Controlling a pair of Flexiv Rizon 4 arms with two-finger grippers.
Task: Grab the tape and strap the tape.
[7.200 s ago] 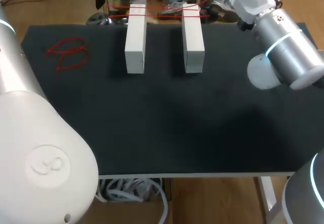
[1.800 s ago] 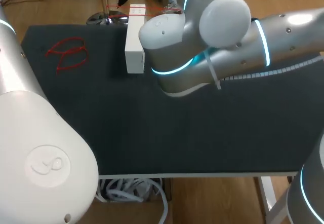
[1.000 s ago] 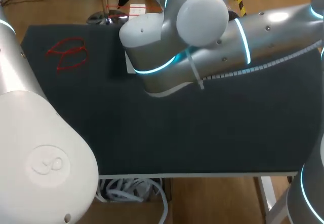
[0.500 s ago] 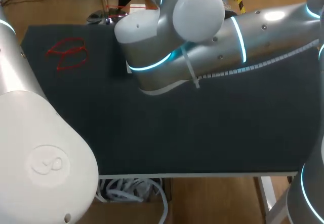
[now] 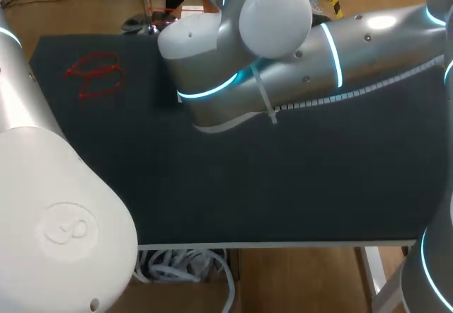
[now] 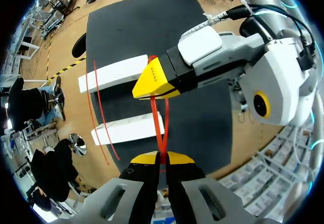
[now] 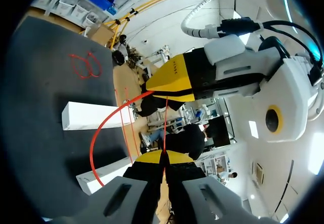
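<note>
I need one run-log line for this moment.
left gripper: shut on red band | right gripper: shut on red band | band held between both

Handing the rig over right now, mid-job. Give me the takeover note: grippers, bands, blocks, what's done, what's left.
Left gripper: shut on a thin red elastic band.
Right gripper: shut on the same band, which is stretched between the two.
Two long white blocks lie side by side on the black mat, beyond the held band; the right arm hides them in the head view.
Done: two red bands already span both blocks near one end.
Left: get the held band around both blocks. Spare red bands lie at the mat's far left corner.
</note>
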